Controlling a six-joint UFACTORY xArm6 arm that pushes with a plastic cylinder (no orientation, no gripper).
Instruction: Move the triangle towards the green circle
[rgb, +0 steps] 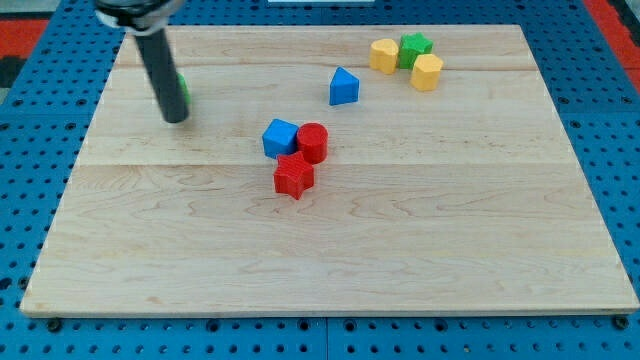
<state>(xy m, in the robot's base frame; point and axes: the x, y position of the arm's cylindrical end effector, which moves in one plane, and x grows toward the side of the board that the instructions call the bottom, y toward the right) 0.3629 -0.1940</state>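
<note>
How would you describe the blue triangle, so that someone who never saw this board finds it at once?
Start at the wooden board and go to its upper middle. The blue triangle stands alone there, left of the yellow and green cluster and above the blue cube. It is the only blue block with a pointed top.

My rod (160, 70) comes down from the top-left corner of the view, where its wider dark collar (137, 12) is cut off by the frame edge. It is a straight, dark cylinder that leans slightly, its lower part lying further toward the view's right than its upper part. My tip (176, 119) sits low at the counter (330, 250) surface near the board's upper-left area, well apart from the middle of the view.
</note>
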